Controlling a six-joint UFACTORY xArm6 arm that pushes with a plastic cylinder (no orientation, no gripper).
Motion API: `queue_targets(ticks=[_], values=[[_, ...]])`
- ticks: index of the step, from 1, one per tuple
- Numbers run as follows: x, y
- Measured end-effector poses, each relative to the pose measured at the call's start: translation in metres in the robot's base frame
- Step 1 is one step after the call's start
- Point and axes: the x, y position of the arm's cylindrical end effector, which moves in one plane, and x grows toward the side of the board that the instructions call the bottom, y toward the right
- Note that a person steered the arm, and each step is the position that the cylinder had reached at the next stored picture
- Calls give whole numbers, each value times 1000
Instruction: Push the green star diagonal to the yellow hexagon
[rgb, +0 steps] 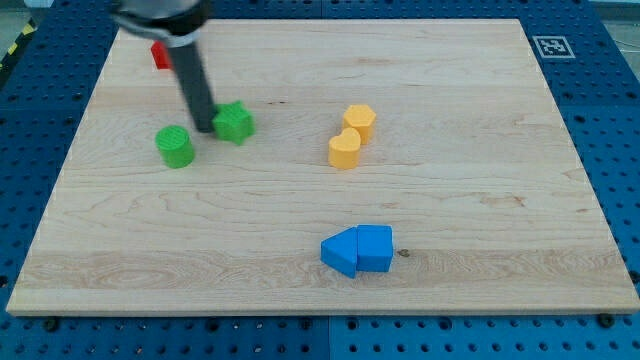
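Note:
The green star (235, 123) lies on the wooden board in the upper left part of the view. My tip (203, 129) is right at its left side, touching or nearly touching it. The yellow hexagon (360, 119) lies to the star's right, near the board's middle. A second yellow block (344, 150), rounded in shape, touches the hexagon at its lower left.
A green cylinder (175, 147) sits just left and below my tip. A red block (159, 54) is partly hidden behind the rod at the upper left. Two blue blocks (357, 250) lie together at the lower middle. The board's edge (300, 312) runs along the bottom.

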Motion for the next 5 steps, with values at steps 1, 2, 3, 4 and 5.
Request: queue_targets(ticks=[1, 2, 3, 4, 5], values=[[-21, 35], [7, 33], [39, 32], [51, 38], [44, 67]])
